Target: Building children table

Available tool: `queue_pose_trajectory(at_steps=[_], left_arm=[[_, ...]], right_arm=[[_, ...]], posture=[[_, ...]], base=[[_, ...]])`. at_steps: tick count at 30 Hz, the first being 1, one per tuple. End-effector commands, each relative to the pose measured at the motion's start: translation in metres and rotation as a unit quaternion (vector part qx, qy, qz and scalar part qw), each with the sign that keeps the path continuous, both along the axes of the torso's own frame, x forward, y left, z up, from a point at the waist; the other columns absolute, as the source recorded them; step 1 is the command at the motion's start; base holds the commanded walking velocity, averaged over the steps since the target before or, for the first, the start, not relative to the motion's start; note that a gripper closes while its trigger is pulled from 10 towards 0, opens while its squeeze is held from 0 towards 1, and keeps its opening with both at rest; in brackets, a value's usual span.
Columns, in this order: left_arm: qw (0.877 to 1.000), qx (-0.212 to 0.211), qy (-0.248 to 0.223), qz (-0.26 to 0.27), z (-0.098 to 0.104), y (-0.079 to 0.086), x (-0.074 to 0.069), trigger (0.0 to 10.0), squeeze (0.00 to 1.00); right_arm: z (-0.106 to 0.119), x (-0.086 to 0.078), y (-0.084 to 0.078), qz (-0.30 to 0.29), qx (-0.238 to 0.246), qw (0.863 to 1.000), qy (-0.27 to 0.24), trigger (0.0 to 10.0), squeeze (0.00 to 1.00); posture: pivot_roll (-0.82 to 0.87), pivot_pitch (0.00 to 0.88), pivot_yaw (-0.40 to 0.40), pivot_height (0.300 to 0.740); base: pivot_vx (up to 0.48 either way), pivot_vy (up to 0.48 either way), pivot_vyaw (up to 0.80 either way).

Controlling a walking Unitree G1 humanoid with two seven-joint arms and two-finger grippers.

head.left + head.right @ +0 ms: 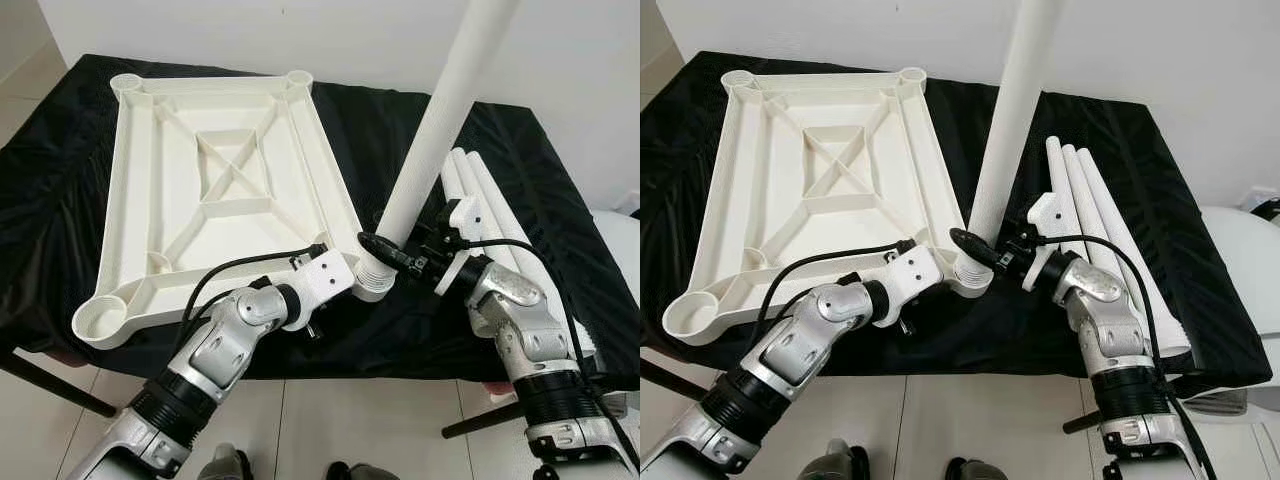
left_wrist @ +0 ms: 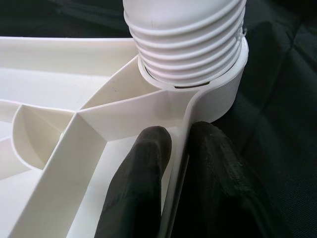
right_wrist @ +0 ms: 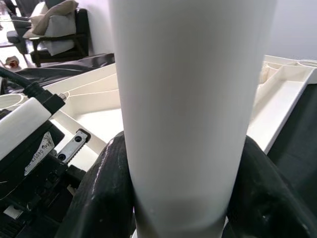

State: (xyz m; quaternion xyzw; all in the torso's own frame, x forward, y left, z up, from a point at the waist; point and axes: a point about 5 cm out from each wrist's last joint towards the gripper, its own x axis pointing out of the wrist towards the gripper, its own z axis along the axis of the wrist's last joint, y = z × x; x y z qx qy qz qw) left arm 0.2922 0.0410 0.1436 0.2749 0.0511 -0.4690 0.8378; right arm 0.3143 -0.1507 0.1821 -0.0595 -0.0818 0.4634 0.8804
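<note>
An upside-down white plastic tabletop (image 1: 125,170) lies on a black-draped table, ribs facing up. At its near right corner, a long white leg tube (image 1: 440,120) stands tilted with its threaded end (image 2: 188,39) in the corner socket (image 1: 372,285). Low on that leg, just above the socket, my right gripper (image 3: 183,163) is shut on the tube, with black fingers (image 3: 106,193) on both sides. My left gripper (image 2: 181,136) is shut on the tabletop's rim right beside that socket. Three more white legs (image 1: 1090,200) lie side by side on the cloth to the right.
The black cloth (image 1: 60,200) reaches the table's front edge just below both wrists. A white wall stands behind, and tiled floor (image 1: 330,420) lies below. A white rounded object (image 1: 1240,260) sits off the table's right end. A dark table leg (image 1: 50,385) angles out at the lower left.
</note>
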Motion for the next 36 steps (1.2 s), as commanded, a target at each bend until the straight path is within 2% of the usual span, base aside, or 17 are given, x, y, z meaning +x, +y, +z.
queue_pose_trajectory(at_steps=[1,13,15,20,36], left_arm=[[1.000,0.020,0.013,-0.015,-0.009,-0.005,-0.008,10.0,0.00],[1.000,0.018,0.012,-0.014,-0.008,-0.005,-0.011,10.0,0.00],[1.000,0.017,0.011,-0.011,-0.006,-0.004,-0.012,10.0,0.00],[1.000,0.018,0.010,-0.011,-0.006,-0.003,-0.012,10.0,0.00],[1.000,0.017,0.001,-0.017,-0.001,-0.007,-0.010,10.0,0.00]], right_arm=[[-0.035,-0.003,-0.004,-0.008,-0.048,0.996,0.073,10.0,0.00],[-0.039,-0.003,-0.006,-0.005,-0.048,0.996,0.081,10.0,0.00],[-0.048,-0.007,-0.011,-0.031,-0.031,0.995,0.095,10.0,0.00],[-0.053,-0.013,-0.016,-0.059,-0.012,0.993,0.098,10.0,0.00],[-0.054,-0.026,-0.021,-0.103,0.018,0.990,0.090,10.0,0.00]], posture=[[-0.04,0.169,-0.055,0.740],[-0.04,0.179,-0.056,0.740],[-0.03,0.188,-0.051,0.740],[-0.04,0.180,-0.047,0.740],[-0.06,0.176,-0.040,0.740]], base=[[0.000,0.000,0.00],[0.000,0.000,0.00],[0.000,0.000,0.00],[0.000,0.000,0.00],[0.000,0.000,0.00]])
